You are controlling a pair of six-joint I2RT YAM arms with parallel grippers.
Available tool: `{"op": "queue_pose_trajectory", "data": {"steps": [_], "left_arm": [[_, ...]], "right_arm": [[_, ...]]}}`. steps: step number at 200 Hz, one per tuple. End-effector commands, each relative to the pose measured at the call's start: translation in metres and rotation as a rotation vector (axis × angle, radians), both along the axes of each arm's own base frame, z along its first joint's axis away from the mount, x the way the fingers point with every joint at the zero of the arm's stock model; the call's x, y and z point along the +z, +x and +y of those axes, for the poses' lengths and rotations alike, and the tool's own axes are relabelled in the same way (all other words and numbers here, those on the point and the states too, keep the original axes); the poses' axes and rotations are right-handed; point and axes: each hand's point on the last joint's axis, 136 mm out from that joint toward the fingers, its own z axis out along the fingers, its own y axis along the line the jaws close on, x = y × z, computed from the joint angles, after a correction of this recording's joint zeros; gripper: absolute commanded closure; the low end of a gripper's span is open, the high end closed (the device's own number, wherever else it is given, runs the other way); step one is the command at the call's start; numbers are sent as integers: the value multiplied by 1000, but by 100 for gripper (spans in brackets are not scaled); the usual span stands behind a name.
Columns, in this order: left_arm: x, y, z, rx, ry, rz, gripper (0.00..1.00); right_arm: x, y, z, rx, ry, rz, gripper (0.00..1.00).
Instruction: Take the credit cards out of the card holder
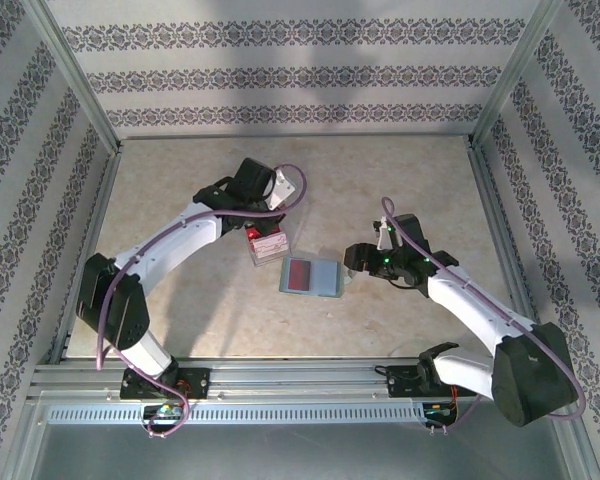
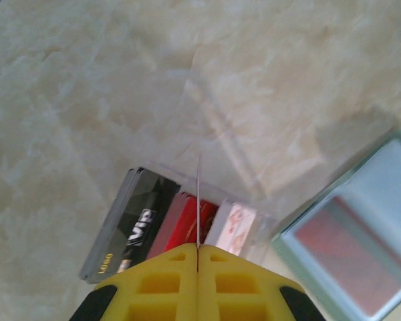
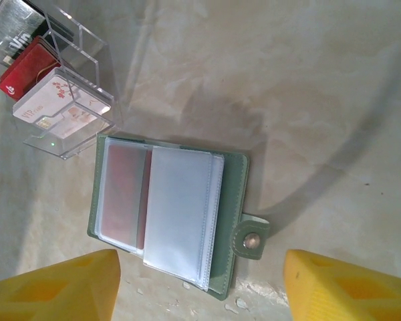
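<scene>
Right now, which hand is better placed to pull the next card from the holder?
Right. Its open hand is right at the card holder; the left hand is shut over the clear tray.

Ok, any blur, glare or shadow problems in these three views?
Top external: even light, sharp, faint soft shadows on the table. Left wrist: card holder blurred, clear tray nearly washed out. Right wrist: sharp, mild sheen on the holder's plastic sleeves, a soft shadow band across the table.

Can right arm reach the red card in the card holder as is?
Probably yes: the right end effector is open and the card holder lies open just ahead, nothing between. The red card sits partly under clear sleeves, which may hinder. The left end effector is off at the clear tray.
</scene>
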Motion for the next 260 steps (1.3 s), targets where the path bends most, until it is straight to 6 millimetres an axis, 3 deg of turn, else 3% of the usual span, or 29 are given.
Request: {"op": "queue_pose_trajectory", "data": {"steps": [1,99,206,215,236,260], "left_arm": [[-9,-3,14,-167,112,43,100],[-42,-4,23,-350,109,185,100],[-74,25,31,-348,204,212,100],[-76,26,31,-337,207,227,92],[-74,25,30,-319,191,263,62],[-59,20,27,-301,162,264,57]], "right_arm": [[8,-1,-8,-15,-26,-20,33],[17,-1,-16,-49,-46,-36,31],[22,-1,-13,-42,-54,-39,32],[22,-1,-11,-36,-67,-40,32],[22,-3,-3,-9,-125,-42,31],[20,-7,12,36,-229,-44,31]]}}
